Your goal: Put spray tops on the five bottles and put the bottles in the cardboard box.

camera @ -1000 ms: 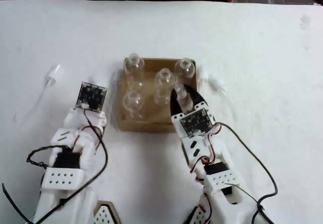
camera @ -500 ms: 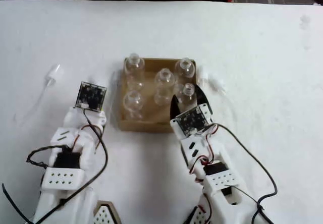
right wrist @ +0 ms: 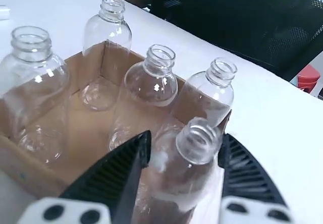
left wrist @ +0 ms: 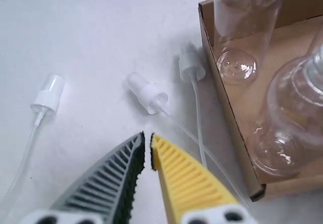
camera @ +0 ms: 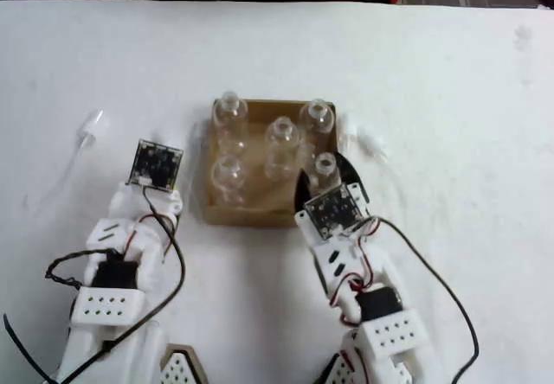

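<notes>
The cardboard box (camera: 210, 204) sits mid-table with several clear, uncapped bottles standing in it, such as one at the far left corner (camera: 229, 107) and one in the middle (camera: 281, 133). My right gripper (camera: 326, 175) is shut on another open-necked bottle (right wrist: 199, 139) at the box's near right corner, a black finger on each side. My left gripper (left wrist: 147, 137) is shut with nothing in it, over the table left of the box. Three white spray tops lie beyond it: one far off (left wrist: 48, 89), one in the middle (left wrist: 146, 93), one beside the box wall (left wrist: 192, 66).
One of those three spray tops (camera: 90, 128) lies on the white table at the far left, and more white tops (camera: 363, 138) lie just right of the box. Dark chairs stand past the table's far edge.
My right gripper has drawn back toward its arm base with the bottle, which now stands lower at the box's near right corner. The left arm has not moved.
</notes>
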